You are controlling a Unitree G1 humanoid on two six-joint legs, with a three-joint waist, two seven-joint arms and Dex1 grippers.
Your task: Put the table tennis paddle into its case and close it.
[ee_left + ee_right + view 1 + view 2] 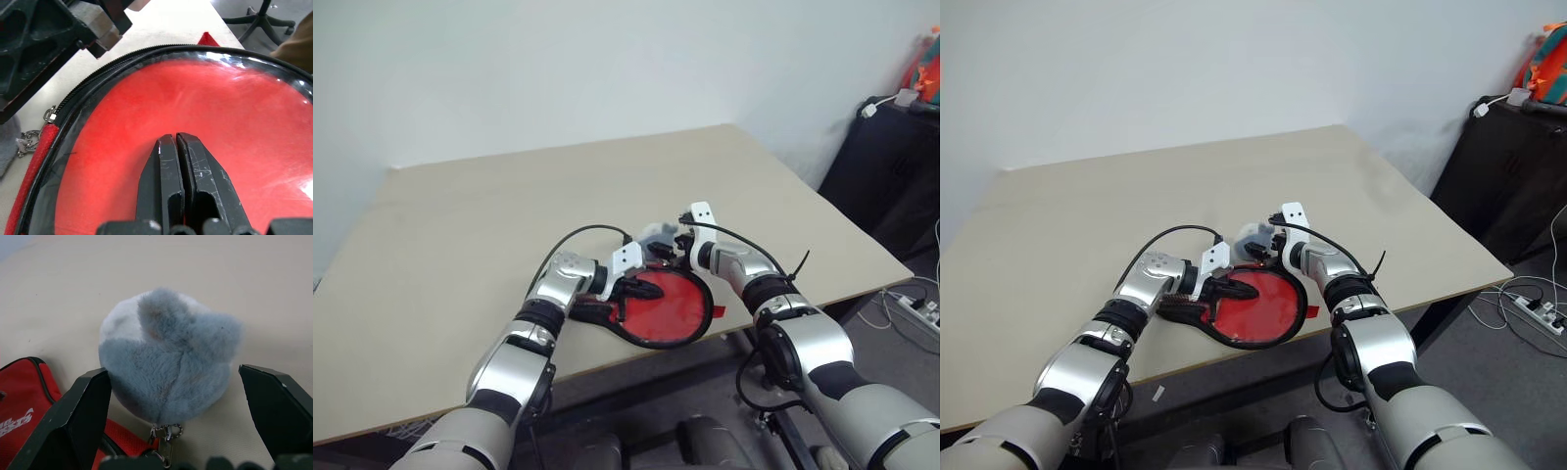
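The case [674, 315] lies flat near the table's front edge, clear plastic side up, red showing under it inside a black zipper rim [98, 73]. Whether that red is the table tennis paddle I cannot tell. My left gripper [642, 291] is shut, its fingertips [168, 147] pressed down on the clear face. A fluffy grey-white pompom [166, 357] hangs by a small chain [165, 433] from the case's far end. My right gripper [171, 372] is open, one finger on each side of the pompom, apart from it. A small red tab [718, 311] sticks out at the case's right.
The beige table [509, 225] stretches bare behind and to the left. The case sits close to the front edge [636, 357]. A black cabinet [886, 166] stands off to the right, with a power strip [913, 311] and cables on the floor.
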